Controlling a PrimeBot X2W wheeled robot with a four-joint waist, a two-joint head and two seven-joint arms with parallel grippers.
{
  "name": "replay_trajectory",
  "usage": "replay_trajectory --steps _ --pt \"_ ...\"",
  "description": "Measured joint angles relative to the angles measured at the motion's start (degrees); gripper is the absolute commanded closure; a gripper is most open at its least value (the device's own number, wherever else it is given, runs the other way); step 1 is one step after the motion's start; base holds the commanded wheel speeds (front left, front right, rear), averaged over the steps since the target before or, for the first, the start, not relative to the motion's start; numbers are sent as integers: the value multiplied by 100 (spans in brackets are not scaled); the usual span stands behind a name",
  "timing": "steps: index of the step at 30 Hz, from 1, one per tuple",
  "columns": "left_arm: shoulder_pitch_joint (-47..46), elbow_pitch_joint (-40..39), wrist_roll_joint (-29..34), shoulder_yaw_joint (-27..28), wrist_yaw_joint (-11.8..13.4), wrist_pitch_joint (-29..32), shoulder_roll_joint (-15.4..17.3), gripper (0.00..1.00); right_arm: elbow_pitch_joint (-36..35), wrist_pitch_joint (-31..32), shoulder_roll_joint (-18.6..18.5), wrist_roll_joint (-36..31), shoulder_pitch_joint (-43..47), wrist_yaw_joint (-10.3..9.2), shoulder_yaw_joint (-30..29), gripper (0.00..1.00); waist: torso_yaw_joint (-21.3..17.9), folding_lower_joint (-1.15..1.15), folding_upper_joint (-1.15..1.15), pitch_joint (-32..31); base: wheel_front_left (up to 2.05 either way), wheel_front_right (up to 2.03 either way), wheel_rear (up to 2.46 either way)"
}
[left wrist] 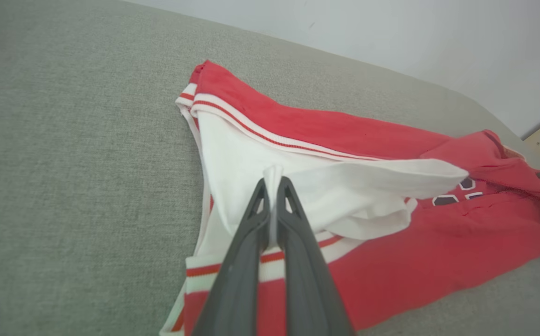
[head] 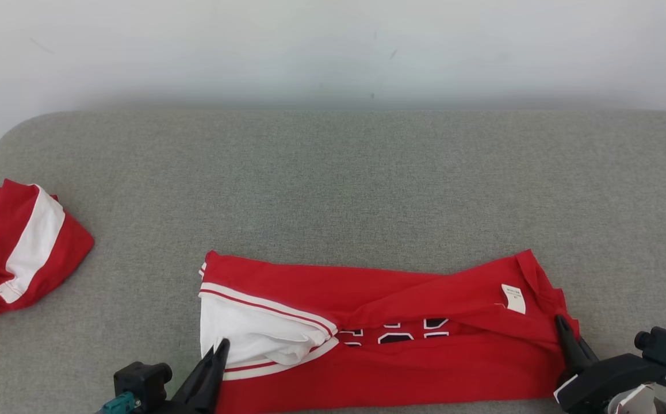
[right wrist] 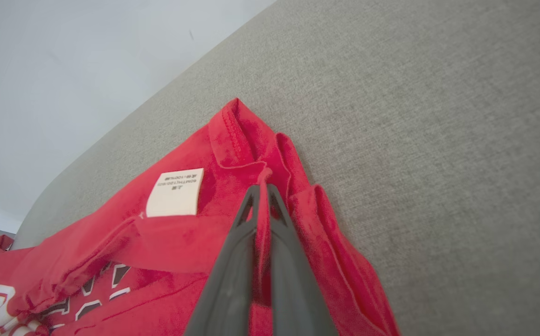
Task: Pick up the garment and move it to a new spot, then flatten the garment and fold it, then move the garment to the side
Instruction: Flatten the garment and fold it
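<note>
Head view: red jersey (head: pixel 413 362) lies folded lengthwise at the near edge of the grey surface (head: pixel 333 184). The left gripper (head: pixel 222 347) is at its white sleeve end and the right gripper (head: pixel 560 323) at the opposite end. Another red-and-white garment (head: pixel 16 247) lies far left.
Left wrist view: 2 fingers clamped on a white fabric fold.
Right wrist view: 2 fingers clamped on the red hem, beside the white label (right wrist: pixel 176 192).

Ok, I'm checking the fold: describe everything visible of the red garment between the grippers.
The red garment looks like soft knit, with a white panel, red-and-white striped trim, black-and-white print and a white label. It lies long, half folded, on the grey cushion. The left gripper is shut on its white end, the right gripper on its red end.
</note>
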Motion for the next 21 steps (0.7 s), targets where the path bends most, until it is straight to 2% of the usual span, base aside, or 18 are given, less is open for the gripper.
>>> replay_trajectory --steps 1,2,3,8,12,17,21 --pt "5 48 49 32 -11 0 -26 59 -18 23 30 -66 36 0 -45 4 -6 0 0 -11 0 0 0" --pt "15 53 126 88 -34 0 -54 8 -47 30 57 -114 71 0 -94 0 -8 0 0 -22 0 0 0" --pt "35 12 203 212 -12 -1 -97 0 -92 37 76 -159 103 0 -147 0 -7 0 0 -36 0 0 0" --pt "307 -454 797 982 114 -1 -225 0 -499 -20 93 -285 280 1 -466 0 17 0 0 -147 0 0 0" --pt "600 -981 1452 1820 324 0 -334 0 -531 243 -8 -661 365 0 -632 0 47 0 0 -256 0 0 0" --pt "948 -1517 2458 2547 557 -1 -501 0 -205 682 38 -1088 47 0 -647 0 93 0 0 -322 0 0 0" --pt "1151 -1638 2687 2934 494 -1 -734 0 274 896 43 -1447 -253 0 -570 0 166 0 1 -334 0 0 0"
